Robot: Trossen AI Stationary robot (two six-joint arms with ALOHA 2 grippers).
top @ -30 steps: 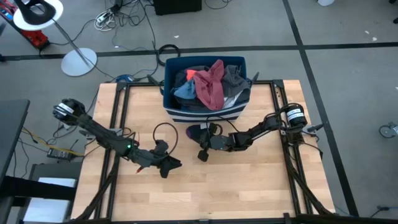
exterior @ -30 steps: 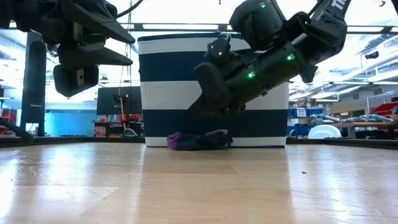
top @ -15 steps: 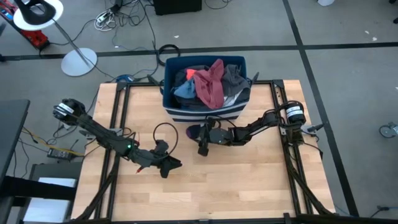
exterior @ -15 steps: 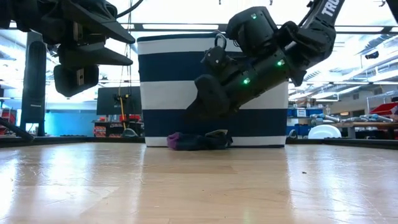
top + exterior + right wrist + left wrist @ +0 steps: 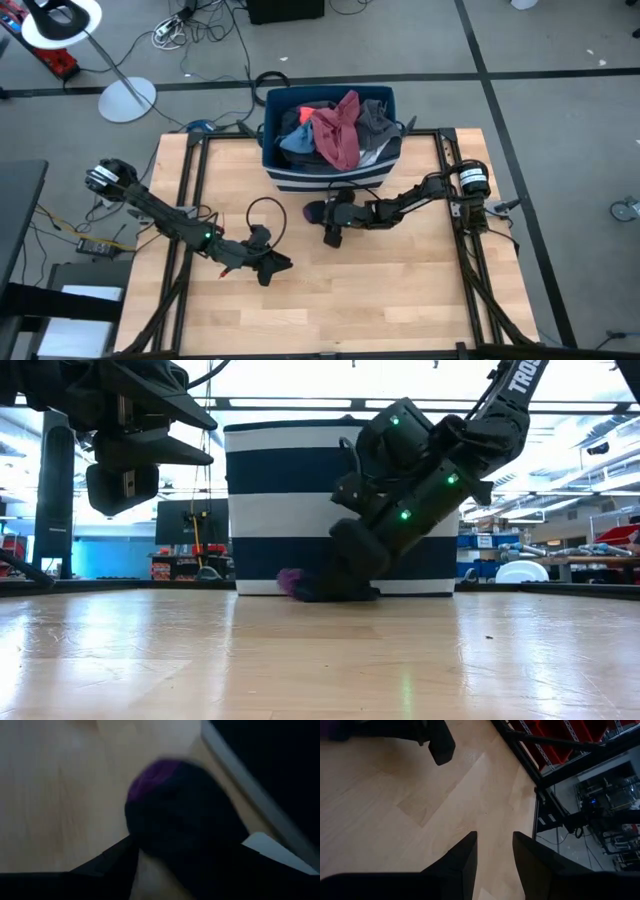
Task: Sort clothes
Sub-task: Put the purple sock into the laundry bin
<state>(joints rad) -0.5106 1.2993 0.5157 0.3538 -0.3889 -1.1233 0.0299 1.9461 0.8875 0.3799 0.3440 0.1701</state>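
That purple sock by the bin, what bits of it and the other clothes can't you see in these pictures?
- Purple and dark sock: the right gripper covers most of it in the low view; the right wrist view blurs it.
- Whether the right gripper grips it: fingertips hidden.
- Clothes in the blue striped bin: lower layers are buried under the maroon garment; the low view shows only the bin's wall.

You are looking at two robot arms, each carrying one gripper: the left gripper (image 5: 272, 266) and the right gripper (image 5: 322, 214). One blue-and-white striped bin (image 5: 372, 103) is standing on one wooden table (image 5: 400, 290). One dark sock with a purple toe (image 5: 300, 584) is lying outside it; the garments heaped inside cannot be counted.
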